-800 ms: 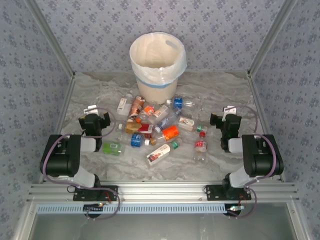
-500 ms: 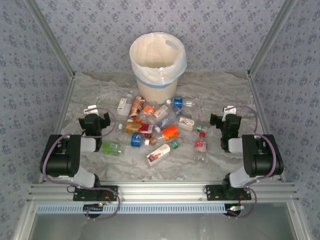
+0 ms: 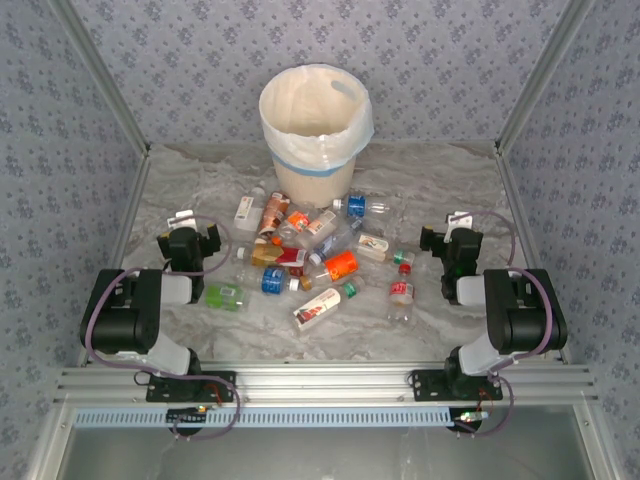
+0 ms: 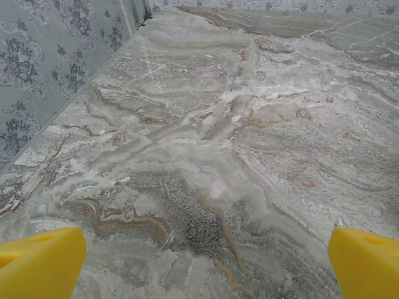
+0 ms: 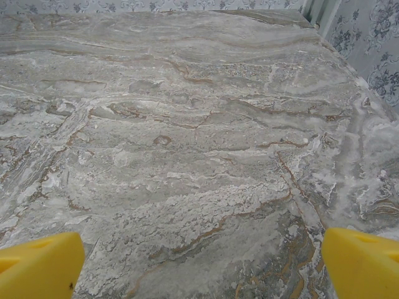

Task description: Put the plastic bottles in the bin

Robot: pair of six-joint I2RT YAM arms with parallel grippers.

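The work is at its very beginning, as I judge it: all the plastic bottles [image 3: 310, 255] lie scattered on the marble table [image 3: 200, 180], in a loose heap between the two arms and just in front of the bin [image 3: 312, 178]. The bin stands at the far middle of the table, and I see no bottle inside it.

The left gripper [image 3: 190, 247] rests low at the left side of the heap, its yellow fingers [image 4: 40, 265] spread wide with nothing but bare table between them. The right gripper [image 3: 450, 247] mirrors it at the right side – fingers spread wide and holding nothing.

The next move, I think, calls for one arm to turn toward a near bottle. The green-labelled bottle [image 3: 225, 296] lies close to the left gripper, and the red-labelled bottle [image 3: 400, 292] close to the right – each lying flat, so the fingers must come down across the body.

The labels show orange, red, blue and green, but the writing is too small to read.
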